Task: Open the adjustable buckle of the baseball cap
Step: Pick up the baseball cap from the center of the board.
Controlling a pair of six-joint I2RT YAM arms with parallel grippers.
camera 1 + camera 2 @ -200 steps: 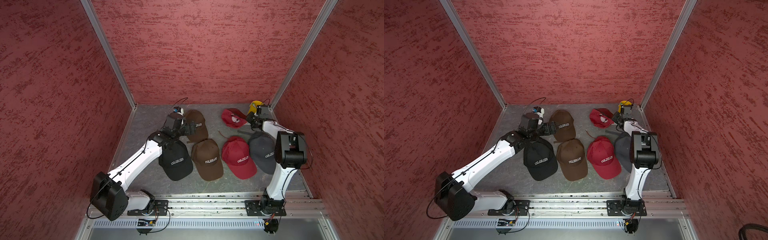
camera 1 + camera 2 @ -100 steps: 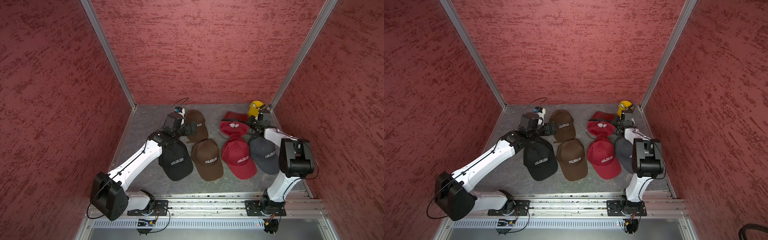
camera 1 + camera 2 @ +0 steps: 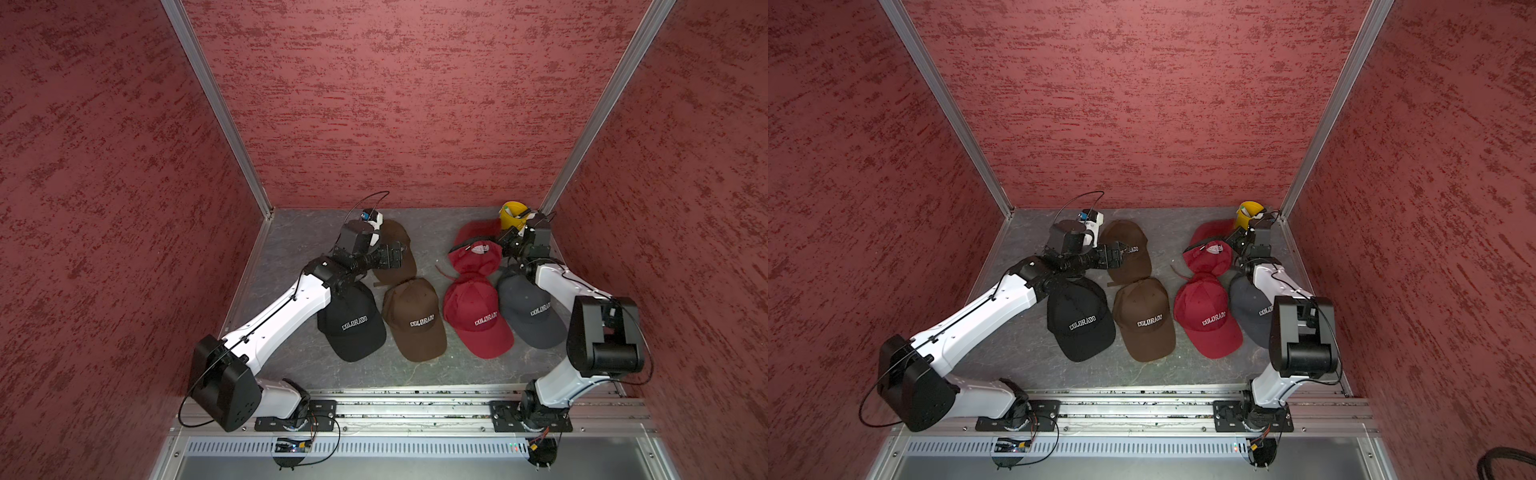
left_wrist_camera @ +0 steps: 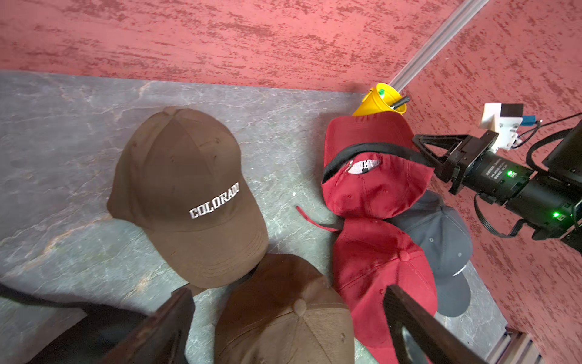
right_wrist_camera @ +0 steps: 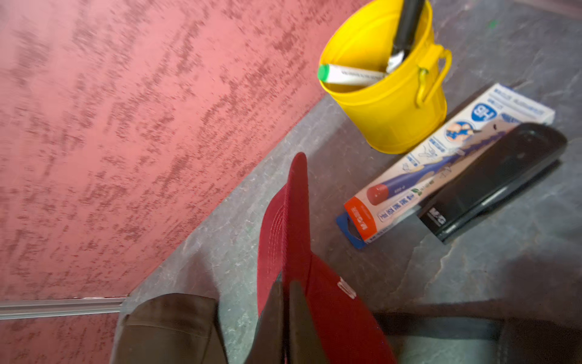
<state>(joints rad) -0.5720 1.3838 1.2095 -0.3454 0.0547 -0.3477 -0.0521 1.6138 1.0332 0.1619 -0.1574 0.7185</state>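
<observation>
A red baseball cap (image 3: 473, 255) (image 3: 1207, 258) at the back right is raised and tipped up, showing its black inner band and label (image 4: 365, 165). My right gripper (image 3: 503, 245) (image 4: 423, 154) is shut on its edge; in the right wrist view the two fingers pinch the red fabric (image 5: 285, 288). The buckle is hidden. A thin red strap end (image 4: 315, 220) lies on the floor beside it. My left gripper (image 3: 398, 254) (image 4: 289, 304) is open and hovers over the brown caps with nothing between its fingers.
On the grey floor lie two brown caps (image 3: 395, 259) (image 3: 415, 320), a black cap (image 3: 351, 326), another red cap (image 3: 478, 318) and a dark grey cap (image 3: 530, 311). A yellow bucket (image 5: 387, 91), a pencil box (image 5: 441, 164) and a black stapler (image 5: 494, 182) are in the back right corner.
The right gripper closed on the back red cap and pulled it up and forward, so it tipped over and now shows its inside. The left arm moved slightly.
</observation>
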